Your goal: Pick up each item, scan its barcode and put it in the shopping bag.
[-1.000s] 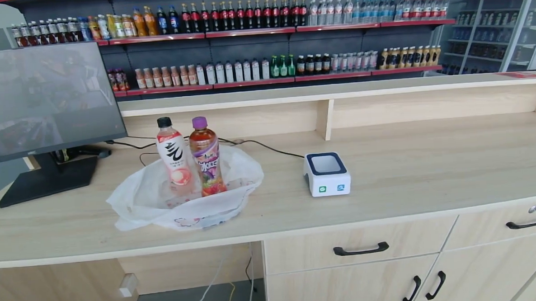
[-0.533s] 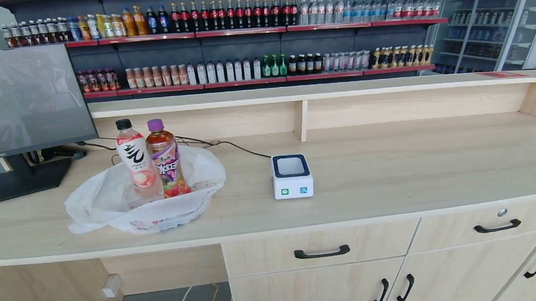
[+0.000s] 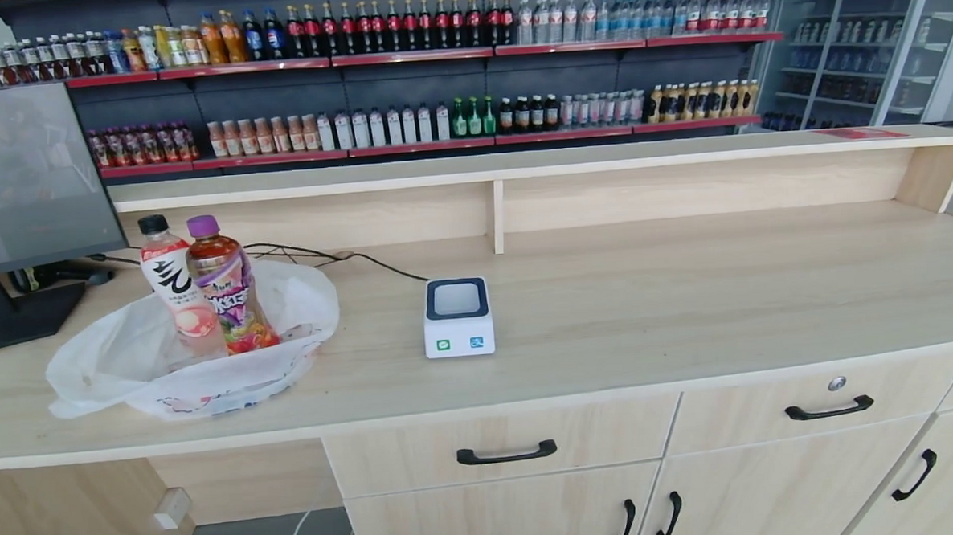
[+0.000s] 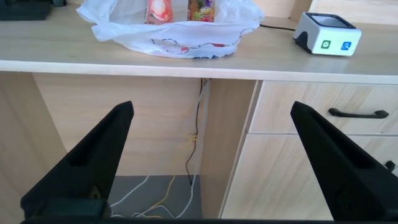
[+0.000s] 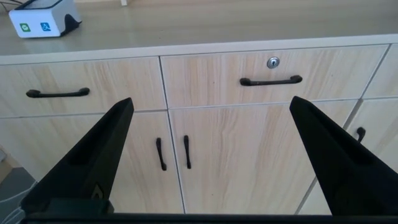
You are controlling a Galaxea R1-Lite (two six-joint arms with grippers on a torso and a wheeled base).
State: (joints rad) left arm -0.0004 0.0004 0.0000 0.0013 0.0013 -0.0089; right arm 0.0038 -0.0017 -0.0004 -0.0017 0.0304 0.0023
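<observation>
The pink bottle [image 3: 173, 293] and the purple-capped bottle [image 3: 228, 298] stand upright in the white shopping bag [image 3: 119, 367] on the bench [image 3: 687, 290], seemingly touching. The scanner [image 3: 458, 318] sits to the bag's right. Well apart from these 2 bottles, below the bench edge, the left fingers [image 4: 93, 162] and right fingers [image 5: 87, 162] are spread wide, holding nothing.

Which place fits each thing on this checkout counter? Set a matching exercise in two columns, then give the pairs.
1 black-capped bottle
2 purple-capped bottle
3 barcode scanner
4 shopping bag

A open on the counter, holding both bottles
B upright in the bag, on the monitor's side
C alone on the counter, right of the bag
D upright in the bag, on the scanner's side

Pairs: 1-B, 2-D, 3-C, 4-A.
</observation>
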